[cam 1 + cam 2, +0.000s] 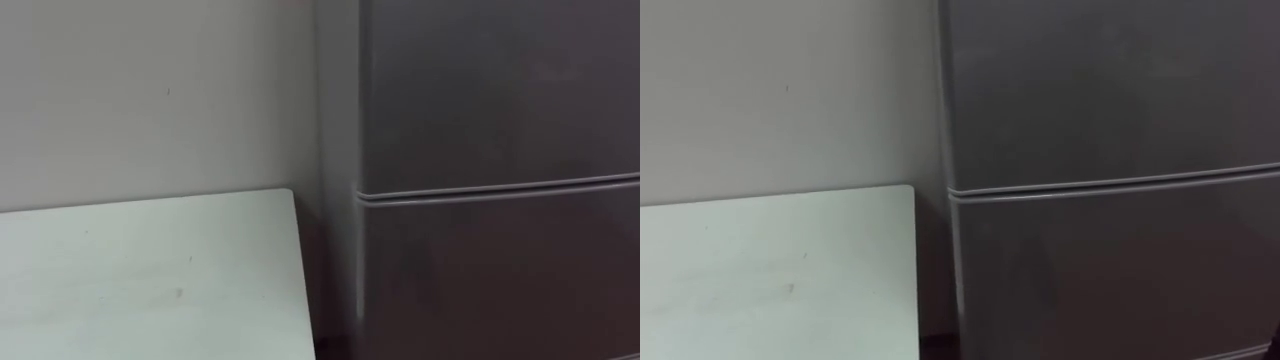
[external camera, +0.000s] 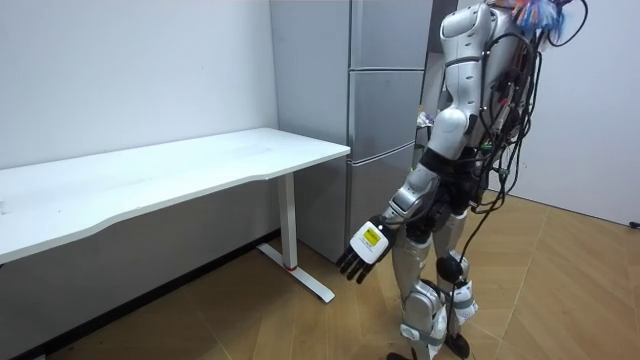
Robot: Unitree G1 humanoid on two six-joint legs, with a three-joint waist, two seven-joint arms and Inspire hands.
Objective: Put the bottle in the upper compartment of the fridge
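**Robot at the closed fridge, left hand empty**

The robot stands upright on the wooden floor (image 2: 250, 320), close in front of the grey fridge (image 1: 500, 110) and facing it. The end of the white counter (image 1: 150, 270) is on its left. In the room view its left side is turned toward the camera, and its left arm hangs down beside the thigh. The left hand (image 2: 362, 250) is low, with its back to the camera. Its dark fingers (image 2: 350, 270) point down at the floor, loosely straight and a little apart, and hold nothing.

From the head, the fridge takes up the right part of the scene. A thin level seam (image 1: 500, 188) runs across its front and parts the upper door (image 1: 500, 90) from the lower door (image 1: 500, 280). Both doors sit flush and closed, their fronts plain and matt. The fridge's left side stands just beside the counter's right edge, with a narrow dark gap between them. Behind the counter rises a plain pale wall (image 1: 150, 90), and the fridge stands against it too.

In the room view the counter runs off toward the room view's left. It rests on a white leg (image 2: 290, 225) whose long foot lies flat on the floor near the fridge.

Where the bottle is, which way its long axis points and how it looks cannot be told from these views.
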